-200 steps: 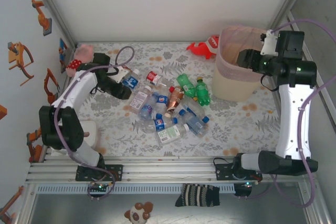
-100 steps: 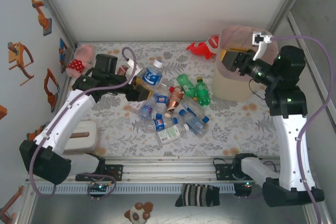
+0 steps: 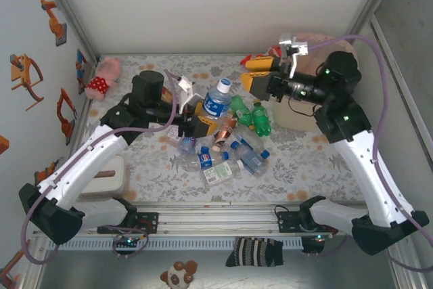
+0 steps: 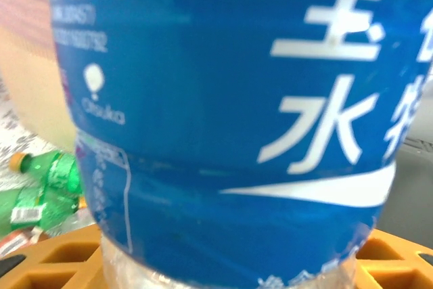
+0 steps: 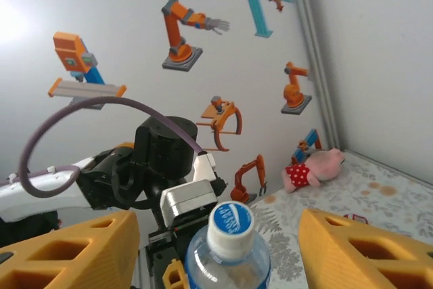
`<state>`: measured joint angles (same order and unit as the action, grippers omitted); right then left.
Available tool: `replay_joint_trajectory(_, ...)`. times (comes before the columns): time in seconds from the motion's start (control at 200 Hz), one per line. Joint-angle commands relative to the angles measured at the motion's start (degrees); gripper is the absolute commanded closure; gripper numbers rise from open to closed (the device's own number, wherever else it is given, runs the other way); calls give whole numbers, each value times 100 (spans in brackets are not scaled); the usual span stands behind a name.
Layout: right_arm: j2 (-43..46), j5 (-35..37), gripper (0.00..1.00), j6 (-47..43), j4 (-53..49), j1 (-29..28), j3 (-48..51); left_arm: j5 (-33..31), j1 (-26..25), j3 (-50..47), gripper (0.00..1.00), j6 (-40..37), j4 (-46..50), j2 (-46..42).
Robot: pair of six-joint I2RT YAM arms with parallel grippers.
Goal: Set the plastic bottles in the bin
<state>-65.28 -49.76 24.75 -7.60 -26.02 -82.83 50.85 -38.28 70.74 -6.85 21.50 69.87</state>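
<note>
My left gripper (image 3: pixel 207 120) is shut on a clear plastic bottle (image 3: pixel 218 103) with a blue label and a white cap with a blue top, held upright above the table's middle. In the left wrist view that bottle's label (image 4: pixel 223 99) fills the frame above my orange fingers (image 4: pixel 47 265). My right gripper (image 3: pixel 256 74) stands open just right of the bottle, apart from it. In the right wrist view the cap (image 5: pixel 230 224) sits between the spread orange fingers (image 5: pixel 74 252). Several more bottles (image 3: pixel 226 157) lie heaped on the table, two of them green (image 3: pixel 249 113). The cream bin (image 3: pixel 296 118) is partly hidden behind the right arm.
A pink plush toy (image 3: pixel 103 74) lies at the back left corner, and a red toy (image 3: pixel 256 59) at the back beside the bin. A pale block (image 3: pixel 108 175) rests near the left arm's base. Walls close in the left, back and right sides.
The left arm has lifted the blue-labelled bottle and carried it right, toward the middle. The right gripper has swung left from over the bin to face that bottle.
</note>
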Motion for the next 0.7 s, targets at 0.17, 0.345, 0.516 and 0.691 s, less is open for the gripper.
replay_joint_trajectory(0.17, -283, -493, 39, -648, -107, -536, -186, 243, -353, 295, 43, 106, -524, 211)
replay_joint_trajectory(0.345, -267, -409, 46, -866, -401, -608, -102, 246, -388, 371, 43, 157, -618, 277)
replay_joint_trajectory(0.516, -192, -296, 58, -944, -511, -615, -42, 303, -421, 367, 43, 168, -730, 252)
replay_joint_trajectory(0.691, -135, -238, 70, -877, -431, -615, -29, 303, -418, 353, 42, 171, -760, 256)
